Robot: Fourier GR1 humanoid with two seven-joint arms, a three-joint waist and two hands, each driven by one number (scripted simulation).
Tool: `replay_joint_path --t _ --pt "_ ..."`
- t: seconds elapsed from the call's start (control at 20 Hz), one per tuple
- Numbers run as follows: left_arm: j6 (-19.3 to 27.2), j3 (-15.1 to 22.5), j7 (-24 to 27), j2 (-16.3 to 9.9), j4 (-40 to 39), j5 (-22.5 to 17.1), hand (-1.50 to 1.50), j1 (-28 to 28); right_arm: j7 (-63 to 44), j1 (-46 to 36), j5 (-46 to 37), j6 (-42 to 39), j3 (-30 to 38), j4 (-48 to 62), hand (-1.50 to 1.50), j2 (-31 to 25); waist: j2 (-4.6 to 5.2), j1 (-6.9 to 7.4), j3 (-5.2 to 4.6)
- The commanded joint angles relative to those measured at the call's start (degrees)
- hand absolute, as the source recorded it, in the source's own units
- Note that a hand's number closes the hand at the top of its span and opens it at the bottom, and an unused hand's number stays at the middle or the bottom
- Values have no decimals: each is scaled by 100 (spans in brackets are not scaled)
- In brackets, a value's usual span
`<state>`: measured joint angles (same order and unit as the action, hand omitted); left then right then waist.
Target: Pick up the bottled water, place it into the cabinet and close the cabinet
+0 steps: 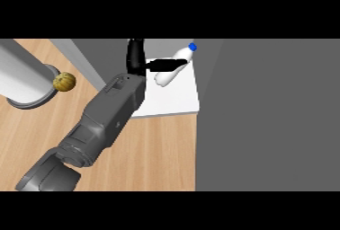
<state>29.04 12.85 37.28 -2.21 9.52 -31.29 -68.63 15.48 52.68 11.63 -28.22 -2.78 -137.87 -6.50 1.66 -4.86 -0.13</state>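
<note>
The bottled water (167,76), white with a blue cap, leans with its cap up and to the right over the white cabinet shelf (174,101). My left hand (136,56) reaches up from the lower left on a long grey forearm. Part of the hand lies across the bottle's middle, pinching it, while the other fingers point straight up at its left. The bottle's middle is hidden by the hand. A big dark grey cabinet door (266,112) stands open, filling the right side of the view. My right hand does not show.
A tall pale grey cylinder (23,74) on a round base stands at the left on the wooden counter (153,152). A small round yellow-brown object (64,81) sits beside it. The cabinet's grey side wall (86,58) runs left of the shelf.
</note>
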Motion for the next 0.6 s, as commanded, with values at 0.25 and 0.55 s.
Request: replay_joint_path --t 0.25,0.55 --pt "-568 -160 233 216 396 -124 -150 87 -408 459 557 27 51 -757 -150 -47 -139 244 9" --pt "-642 170 141 220 981 -227 -150 658 -735 85 609 257 28 -774 -150 28 -157 312 10"
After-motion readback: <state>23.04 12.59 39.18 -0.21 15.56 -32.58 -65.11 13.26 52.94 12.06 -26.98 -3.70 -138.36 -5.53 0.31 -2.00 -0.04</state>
